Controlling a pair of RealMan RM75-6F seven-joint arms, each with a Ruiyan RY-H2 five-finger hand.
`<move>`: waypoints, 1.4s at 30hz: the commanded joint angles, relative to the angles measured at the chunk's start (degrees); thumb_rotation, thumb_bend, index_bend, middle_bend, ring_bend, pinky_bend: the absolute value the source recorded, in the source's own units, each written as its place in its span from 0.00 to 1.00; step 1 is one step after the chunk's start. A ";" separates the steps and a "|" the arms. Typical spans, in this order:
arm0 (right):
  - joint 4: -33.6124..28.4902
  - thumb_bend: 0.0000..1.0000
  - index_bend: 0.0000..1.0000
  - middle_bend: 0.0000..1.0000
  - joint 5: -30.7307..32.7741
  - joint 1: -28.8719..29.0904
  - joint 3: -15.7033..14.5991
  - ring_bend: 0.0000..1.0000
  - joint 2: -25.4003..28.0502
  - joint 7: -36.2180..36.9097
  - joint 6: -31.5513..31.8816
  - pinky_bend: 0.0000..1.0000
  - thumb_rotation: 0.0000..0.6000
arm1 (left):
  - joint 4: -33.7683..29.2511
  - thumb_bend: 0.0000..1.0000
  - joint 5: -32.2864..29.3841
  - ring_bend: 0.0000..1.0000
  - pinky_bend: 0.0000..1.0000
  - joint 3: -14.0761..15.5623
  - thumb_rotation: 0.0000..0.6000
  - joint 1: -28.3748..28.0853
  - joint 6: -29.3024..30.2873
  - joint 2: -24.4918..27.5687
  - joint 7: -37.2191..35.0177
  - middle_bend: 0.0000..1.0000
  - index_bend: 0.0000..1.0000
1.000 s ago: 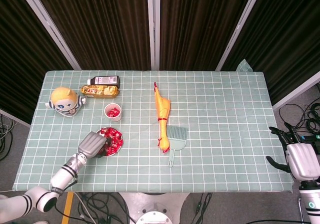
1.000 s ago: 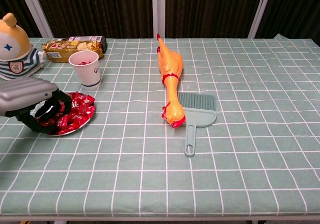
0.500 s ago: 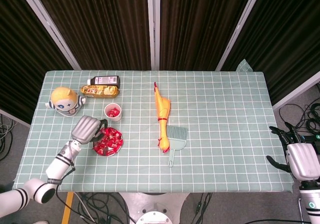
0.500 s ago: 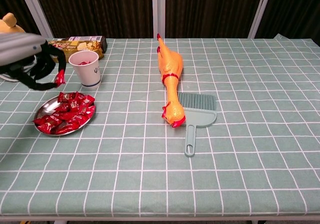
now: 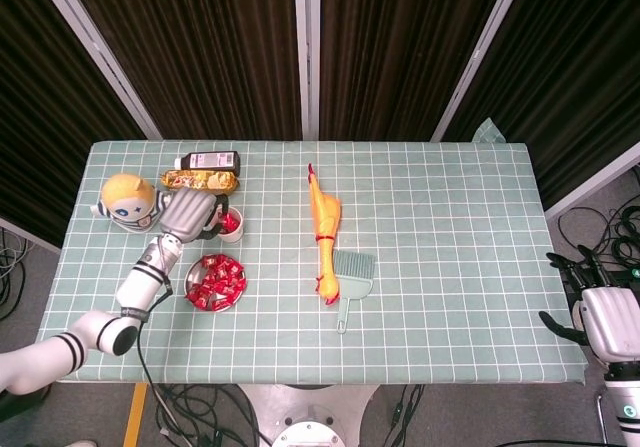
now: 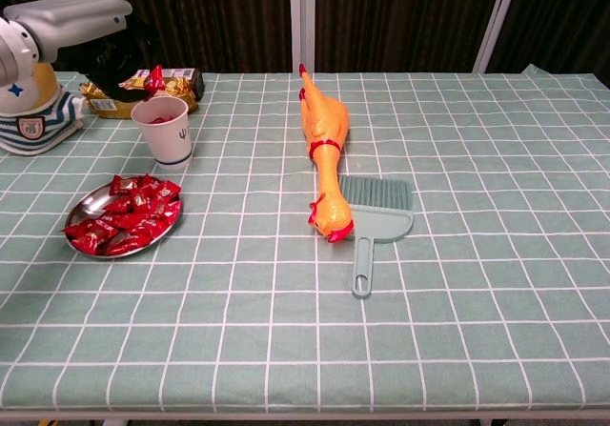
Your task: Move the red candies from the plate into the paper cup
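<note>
Nearby, left robot hand [image 6: 100, 40] pinches red candy [image 6: 154, 79] above paper cup [image 6: 163, 131], beside snack packet [image 6: 124, 90].

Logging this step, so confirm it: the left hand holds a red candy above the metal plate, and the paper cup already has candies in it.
Wrong place. In the chest view the left hand holds the red candy above the paper cup, not the metal plate. The cup does already hold candies.
</note>
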 commanded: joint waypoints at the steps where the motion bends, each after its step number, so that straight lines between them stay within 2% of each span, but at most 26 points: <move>1: 0.14 0.10 0.17 0.27 0.11 -0.02 0.02 0.06 -0.02 0.11 -0.07 0.29 1.00 | 1.09 0.42 -1.80 0.73 0.97 -0.23 1.00 -0.86 -1.40 -0.80 1.31 0.85 0.63; 4: 0.29 0.10 0.17 0.27 0.16 0.05 0.04 0.06 -0.07 0.27 -0.24 0.29 1.00 | 1.63 0.42 -2.90 0.73 0.97 0.05 1.00 -1.22 -2.09 -1.23 2.27 0.84 0.60; 12: 0.49 0.10 0.17 0.27 0.17 0.10 0.14 0.06 -0.07 0.60 -0.32 0.29 1.00 | -0.49 0.42 -5.18 0.73 0.97 0.98 1.00 -1.03 -2.11 0.16 5.61 0.83 0.40; 16: 0.55 0.10 0.17 0.27 -0.09 0.22 0.12 0.06 -0.18 0.77 -0.39 0.29 1.00 | -2.83 0.42 -5.66 0.72 0.97 1.36 1.00 -0.16 -0.83 1.87 6.46 0.82 0.36; 22: 0.57 0.10 0.17 0.27 -0.63 0.00 0.02 0.06 -0.03 0.95 0.22 0.29 1.00 | -8.49 0.36 -3.73 0.72 0.97 3.04 1.00 4.05 5.31 5.52 5.52 0.82 0.37; 29: 0.75 0.10 0.17 0.27 -1.19 0.17 -0.09 0.06 -0.27 1.24 0.16 0.29 1.00 | -11.92 0.30 1.67 0.72 0.97 8.07 1.00 9.89 11.66 7.92 3.13 0.82 0.49; 32: 0.66 0.10 0.17 0.27 -1.52 0.26 -0.15 0.06 -0.31 1.10 0.18 0.29 1.00 | -11.79 0.28 2.76 0.72 0.97 9.93 1.00 10.94 11.39 7.58 2.74 0.82 0.51; 36: 0.41 0.10 0.17 0.27 -1.77 0.37 -0.20 0.06 -0.29 0.85 0.14 0.29 1.00 | -10.12 0.26 2.25 0.72 0.97 11.02 1.00 10.97 8.88 5.78 2.67 0.82 0.51; 42: -0.06 0.10 0.17 0.27 -1.62 0.31 -0.13 0.06 -0.04 0.41 0.27 0.29 1.00 | -6.77 0.26 2.05 0.72 0.97 11.55 1.00 10.02 5.67 2.46 3.33 0.82 0.46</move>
